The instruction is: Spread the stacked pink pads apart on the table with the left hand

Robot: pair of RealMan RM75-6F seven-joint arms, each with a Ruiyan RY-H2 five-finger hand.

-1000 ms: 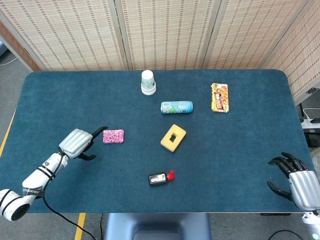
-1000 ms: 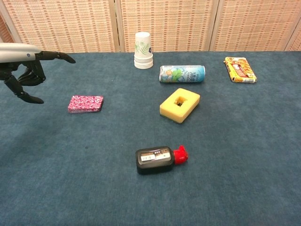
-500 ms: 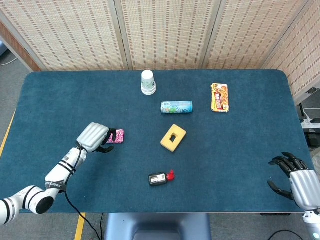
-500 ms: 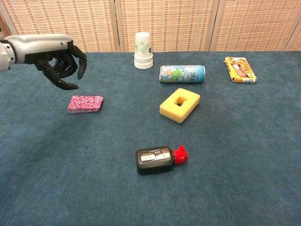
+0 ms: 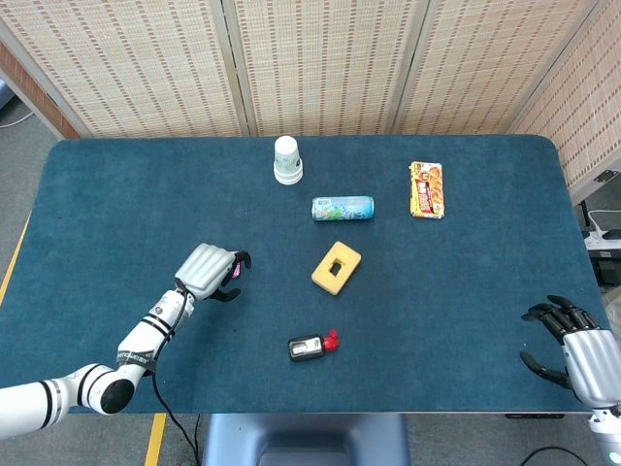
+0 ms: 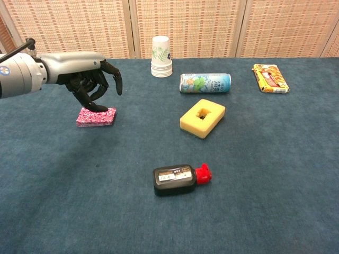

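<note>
The stack of pink patterned pads (image 6: 96, 117) lies flat on the blue table (image 6: 254, 201), left of the middle. My left hand (image 6: 95, 83) hovers right over the stack, fingers apart and curved downward, the fingertips still above the stack's top face. It holds nothing. In the head view the left hand (image 5: 208, 271) covers nearly all of the pads, leaving only a pink sliver (image 5: 237, 274) at its right side. My right hand (image 5: 572, 351) hovers above the table's front right corner, fingers spread, holding nothing.
A stack of paper cups (image 6: 161, 49) stands at the back. A drink can (image 6: 205, 83) lies on its side, with a yellow sponge block (image 6: 202, 118) in front of it. A black bottle with a red cap (image 6: 180, 179) lies nearer the front. A snack pack (image 6: 270, 78) is back right.
My left hand has travelled rightward from the table's left side to above the pink stack. The pads and the right hand have not moved.
</note>
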